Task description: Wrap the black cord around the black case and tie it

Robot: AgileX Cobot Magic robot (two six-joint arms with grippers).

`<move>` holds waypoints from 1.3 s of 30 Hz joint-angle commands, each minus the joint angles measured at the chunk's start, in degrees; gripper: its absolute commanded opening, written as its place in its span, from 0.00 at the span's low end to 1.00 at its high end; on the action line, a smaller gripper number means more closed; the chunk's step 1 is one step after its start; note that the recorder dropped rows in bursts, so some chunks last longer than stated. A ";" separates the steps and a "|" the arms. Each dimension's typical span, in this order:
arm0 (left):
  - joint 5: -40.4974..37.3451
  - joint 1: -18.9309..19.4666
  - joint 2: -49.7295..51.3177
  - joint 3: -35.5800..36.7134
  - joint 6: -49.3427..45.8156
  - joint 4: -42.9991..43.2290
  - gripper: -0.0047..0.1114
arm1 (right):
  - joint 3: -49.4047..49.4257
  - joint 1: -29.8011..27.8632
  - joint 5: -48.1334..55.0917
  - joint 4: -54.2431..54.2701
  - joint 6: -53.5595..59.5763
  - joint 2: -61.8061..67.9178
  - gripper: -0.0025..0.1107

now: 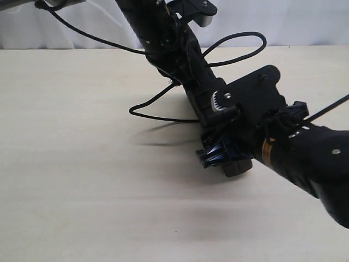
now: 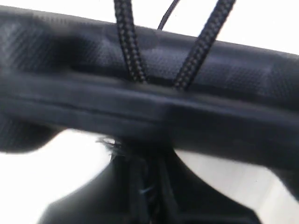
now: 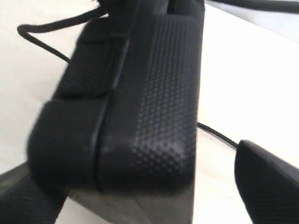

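Note:
The black case (image 1: 256, 95) stands tilted up off the table between both arms. Its textured edge (image 2: 149, 93) crosses the whole left wrist view, with two strands of the black cord (image 2: 131, 51) lying over it. My left gripper (image 2: 152, 186) sits right under that edge, shut on the cord, whose frayed tuft (image 2: 110, 145) sticks out beside the jaws. It is high on the case (image 1: 218, 152) in the exterior view. My right gripper (image 3: 140, 196) straddles the case's end (image 3: 159, 93), open, with table showing between the case and one finger (image 3: 266, 182).
Slack cord loops over the pale table (image 1: 65, 164) on the case's left (image 1: 143, 105) and behind it (image 1: 248, 36). A thin arm cable (image 1: 82, 30) runs in from the upper left. The right arm (image 1: 322, 164) fills the lower right corner.

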State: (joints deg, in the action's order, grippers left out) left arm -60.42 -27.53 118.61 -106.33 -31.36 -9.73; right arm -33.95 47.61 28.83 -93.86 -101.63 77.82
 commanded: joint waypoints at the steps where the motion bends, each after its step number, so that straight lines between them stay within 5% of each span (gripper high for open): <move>1: 1.38 -0.34 -0.18 -0.41 -0.12 -0.18 0.04 | 0.11 -0.13 -1.11 11.42 10.77 -6.90 0.78; 10: 2.06 -0.34 -0.18 -0.41 -0.12 -0.18 0.04 | 0.11 -0.13 -7.50 19.71 18.58 -16.73 0.78; 17: 2.06 -0.34 -0.18 -0.41 -0.12 -0.18 0.04 | -7.55 -1.35 7.69 22.25 21.49 -20.37 0.69; 19: 2.32 -0.34 -0.18 -0.41 -0.12 -0.18 0.04 | -13.03 -5.18 5.52 30.46 33.21 -18.10 0.62; 27: 2.54 -0.34 -0.18 -0.41 -0.12 -0.18 0.04 | -37.68 -26.47 12.87 82.06 88.40 0.81 0.61; 30: 2.54 -0.34 -0.18 -0.41 -0.12 -0.18 0.04 | -44.43 -32.17 13.94 84.46 91.34 9.86 0.61; 39: 2.54 -0.34 -0.18 -0.41 -0.12 -0.18 0.04 | -45.96 -32.82 8.75 84.46 97.70 20.14 0.58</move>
State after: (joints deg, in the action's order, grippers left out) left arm -59.12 -27.53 118.61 -106.33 -31.47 -9.57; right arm -79.53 15.19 39.66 -9.53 -4.84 96.68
